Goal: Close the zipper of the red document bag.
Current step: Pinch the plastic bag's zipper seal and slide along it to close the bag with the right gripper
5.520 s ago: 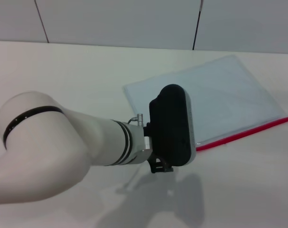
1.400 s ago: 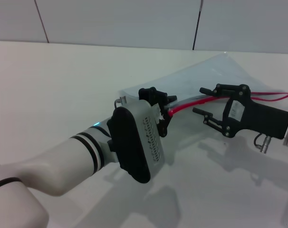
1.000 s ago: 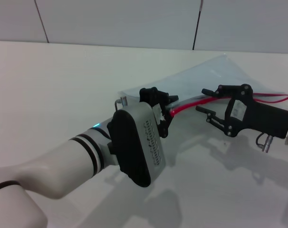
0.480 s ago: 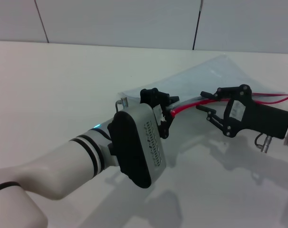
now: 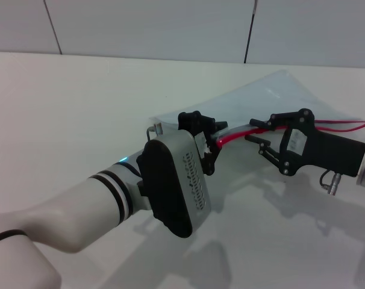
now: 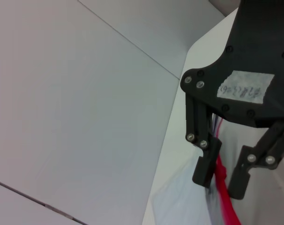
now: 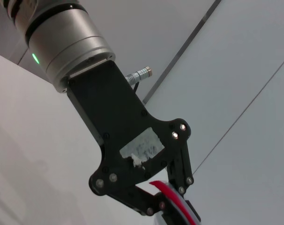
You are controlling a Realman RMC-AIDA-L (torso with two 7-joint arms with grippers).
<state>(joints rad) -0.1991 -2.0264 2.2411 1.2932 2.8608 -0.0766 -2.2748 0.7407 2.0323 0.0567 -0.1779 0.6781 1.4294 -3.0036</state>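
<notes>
The red document bag, a translucent pale-blue pouch, is lifted off the table at its near corner. Its red zipper runs along the raised edge and bows open towards the right. My left gripper is shut on the bag's zipper end, which also shows in the right wrist view, with the left gripper shut on the red strip. My right gripper is open, its fingers on either side of the zipper a little way from the left gripper. In the left wrist view the right gripper straddles the red zipper.
The white table stretches to the left and in front. A panelled grey wall rises at the table's far edge. My left forearm fills the near left of the head view.
The bag lay flat at first; its zipper edge is now lifted in my left gripper. Over the last second my right gripper slid slightly left along the zipper.
</notes>
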